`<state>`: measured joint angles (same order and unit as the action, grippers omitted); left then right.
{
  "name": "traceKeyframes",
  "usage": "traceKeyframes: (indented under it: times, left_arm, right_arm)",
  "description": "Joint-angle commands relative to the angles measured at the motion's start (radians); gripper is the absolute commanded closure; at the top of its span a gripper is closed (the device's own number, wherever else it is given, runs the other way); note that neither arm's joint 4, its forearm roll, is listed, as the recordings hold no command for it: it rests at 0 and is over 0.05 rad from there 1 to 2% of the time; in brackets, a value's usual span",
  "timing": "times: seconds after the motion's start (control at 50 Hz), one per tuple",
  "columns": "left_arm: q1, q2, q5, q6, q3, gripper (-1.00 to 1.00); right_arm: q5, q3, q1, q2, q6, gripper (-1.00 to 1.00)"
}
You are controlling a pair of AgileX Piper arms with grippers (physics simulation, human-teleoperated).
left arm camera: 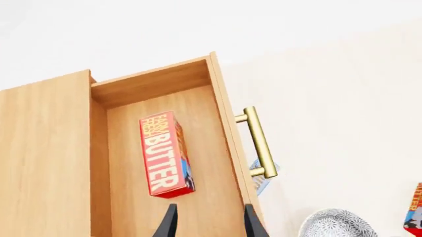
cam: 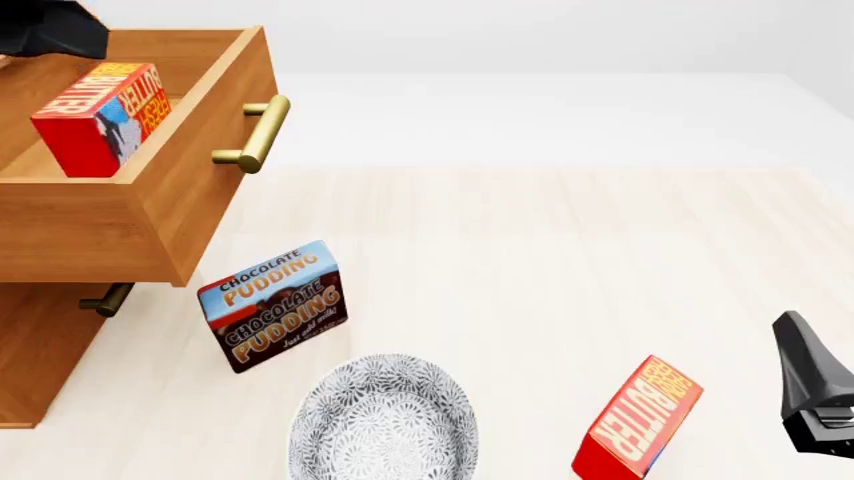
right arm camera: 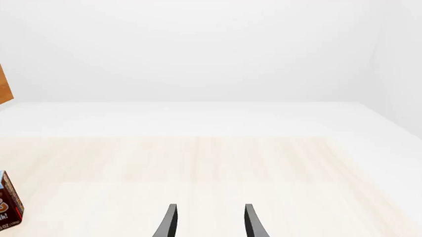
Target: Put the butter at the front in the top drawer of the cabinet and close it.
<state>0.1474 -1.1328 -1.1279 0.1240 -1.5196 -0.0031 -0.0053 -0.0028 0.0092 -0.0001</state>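
One red butter (cam: 100,115) carton lies inside the open top drawer (cam: 200,170) of the cabinet (cam: 40,350); the left wrist view shows this butter (left arm camera: 165,154) on the drawer floor. My left gripper (left arm camera: 210,207) hovers open above the drawer, apart from the carton, holding nothing. A second butter (cam: 638,420) carton stands tilted on the table near the front edge. My right gripper (right arm camera: 210,207) is open and holds nothing; it shows at the front view's right edge, just right of that carton.
A brass bar handle (cam: 260,135) sticks out from the open drawer. The lower drawer's handle (cam: 104,298) sits beneath it. A chocolate pudding box (cam: 274,305) stands before the cabinet, and a patterned grey bowl (cam: 384,420) sits at the front.
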Motion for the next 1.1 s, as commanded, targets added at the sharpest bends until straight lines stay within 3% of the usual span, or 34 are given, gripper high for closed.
traceKeyframes:
  times: [0.02, 0.54, 1.1]
  left_arm:
    - [0.09, -0.041, 0.037, -0.012, -0.02, -1.0]
    - [0.316, -0.328, 0.192, -0.065, -0.153, -1.0]
    - [0.394, -0.544, 0.371, -0.15, -0.176, -1.0]
  right_arm:
    - [0.002, 0.001, 0.0, -0.002, 0.0, -1.0]
    - [0.002, 0.001, 0.0, -0.002, 0.0, -1.0]
    - [0.001, -0.001, -0.001, 0.0, 0.0, -1.0]
